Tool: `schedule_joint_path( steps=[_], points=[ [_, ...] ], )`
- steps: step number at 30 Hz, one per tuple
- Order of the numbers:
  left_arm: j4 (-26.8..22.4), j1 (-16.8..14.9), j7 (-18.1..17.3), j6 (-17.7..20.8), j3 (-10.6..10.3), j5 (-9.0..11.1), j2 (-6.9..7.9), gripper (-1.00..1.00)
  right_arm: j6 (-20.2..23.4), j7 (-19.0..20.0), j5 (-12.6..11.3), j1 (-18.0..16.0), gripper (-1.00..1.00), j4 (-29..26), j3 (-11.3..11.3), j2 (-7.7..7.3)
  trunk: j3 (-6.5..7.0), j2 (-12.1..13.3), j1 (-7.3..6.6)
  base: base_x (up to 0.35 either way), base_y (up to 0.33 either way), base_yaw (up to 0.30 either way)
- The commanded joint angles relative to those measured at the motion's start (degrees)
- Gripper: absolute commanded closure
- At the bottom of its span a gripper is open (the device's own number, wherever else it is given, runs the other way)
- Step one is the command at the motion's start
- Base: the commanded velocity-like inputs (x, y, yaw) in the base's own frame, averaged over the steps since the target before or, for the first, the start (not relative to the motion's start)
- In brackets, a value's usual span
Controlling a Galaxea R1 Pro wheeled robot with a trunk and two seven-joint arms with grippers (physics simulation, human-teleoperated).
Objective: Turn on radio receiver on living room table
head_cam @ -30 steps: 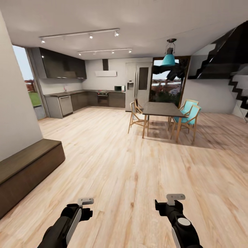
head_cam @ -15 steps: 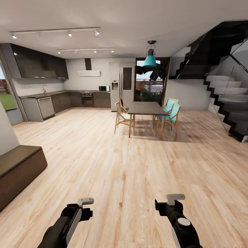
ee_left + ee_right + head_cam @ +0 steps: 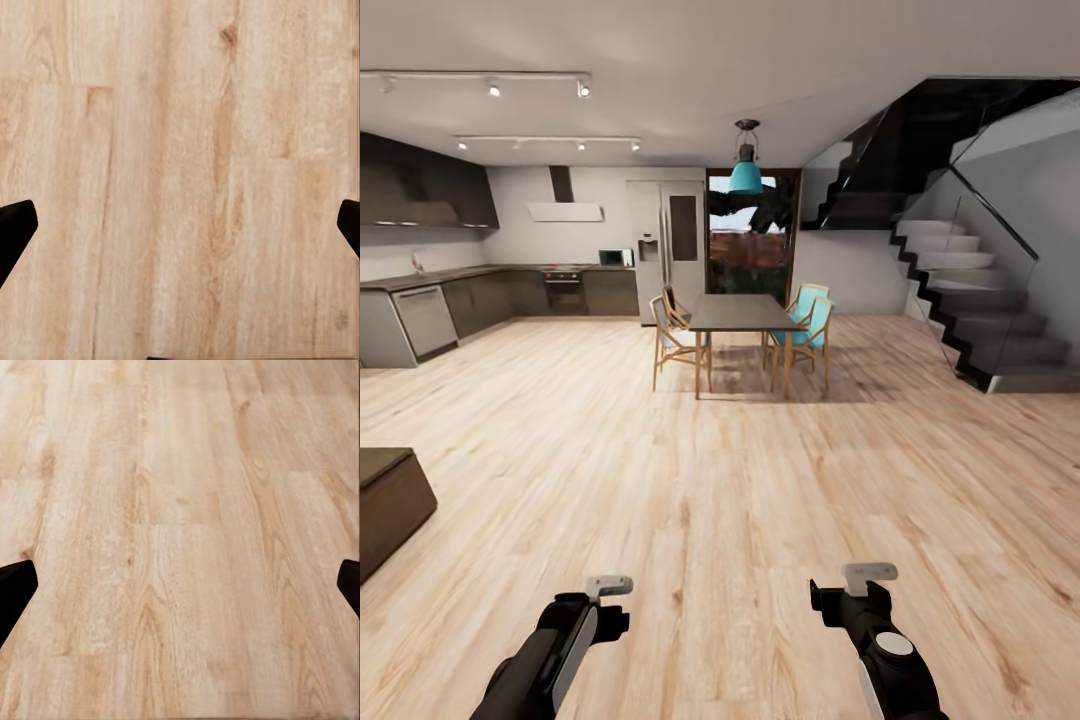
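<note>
Left hand (image 3: 180, 225) and right hand (image 3: 180, 585) both gape wide, holding nothing (wood floor (image 3: 720, 480) beneath them).

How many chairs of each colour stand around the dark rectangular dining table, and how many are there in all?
Teal chairs with wooden legs: 2
Light wooden chairs: 2
Total: 4
</note>
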Motion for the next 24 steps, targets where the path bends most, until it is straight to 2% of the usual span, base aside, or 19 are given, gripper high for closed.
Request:
schedule_joint_path(
  steps=[1, 24],
  points=[
    [0.14, 0.0, -0.02, -0.02, -0.02, 0.01, 0.0, -1.0, 0.0, 0.0, 0.01, 0.01, -1.0, 0.0, 0.0, 0.0, 0.0, 0.0, 0.0, 0.0, 0.0, -0.286],
    [0.21, 0.0, -0.02, -0.06, -0.19, 0.01, -0.01, -1.0, 0.0, 0.01, 0.01, 0.01, -1.0, 0.0, 0.0, 0.0, 0.0, 0.0, 0.0, 0.0, 0.0, -0.284]
  ],
)
